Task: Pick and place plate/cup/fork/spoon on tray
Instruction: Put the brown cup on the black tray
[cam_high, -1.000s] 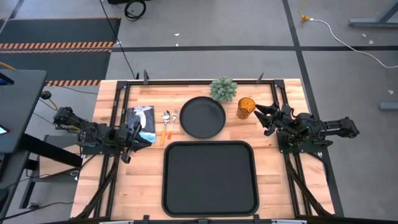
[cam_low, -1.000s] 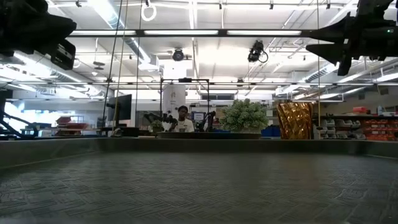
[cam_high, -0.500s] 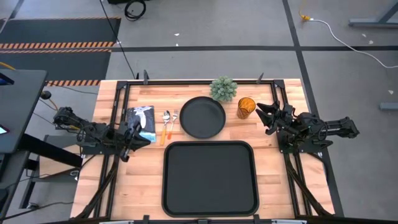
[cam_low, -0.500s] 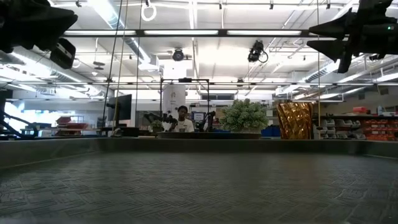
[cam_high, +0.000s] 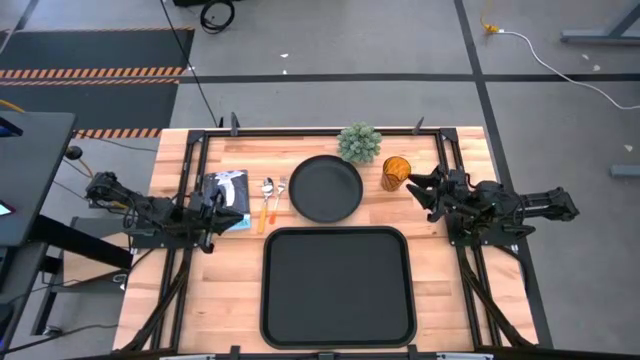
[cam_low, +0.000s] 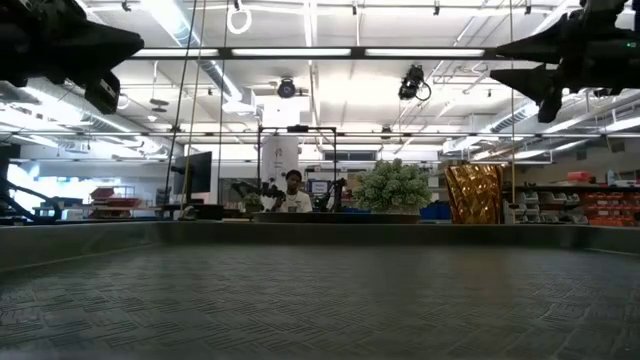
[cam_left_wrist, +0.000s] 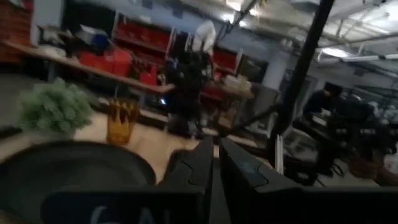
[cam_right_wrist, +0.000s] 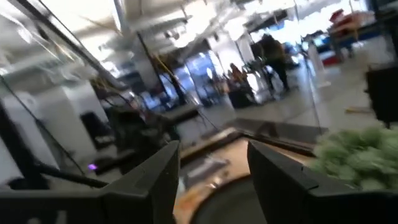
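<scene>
The black tray (cam_high: 338, 287) lies bare on the wooden table (cam_high: 440, 290); beyond its far edge sits the round plate (cam_high: 326, 188), with the spoon (cam_high: 267, 201) and fork (cam_high: 279, 197) just beside the plate's left side and the amber cup (cam_high: 396, 172) near its right, next to a green plant (cam_high: 359, 143). The right gripper (cam_high: 418, 187), fingers spread apart, hovers just beside the cup. The left gripper (cam_high: 228, 212), fingers pressed together on nothing, sits left of the spoon over a blue-and-white packet (cam_high: 228, 186).

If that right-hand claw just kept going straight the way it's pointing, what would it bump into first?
Probably the cup. From above, the right tool is open and points across the table with the cup just off its tips. The low view shows it well above the tabletop, though, so it might pass over the cup.
</scene>
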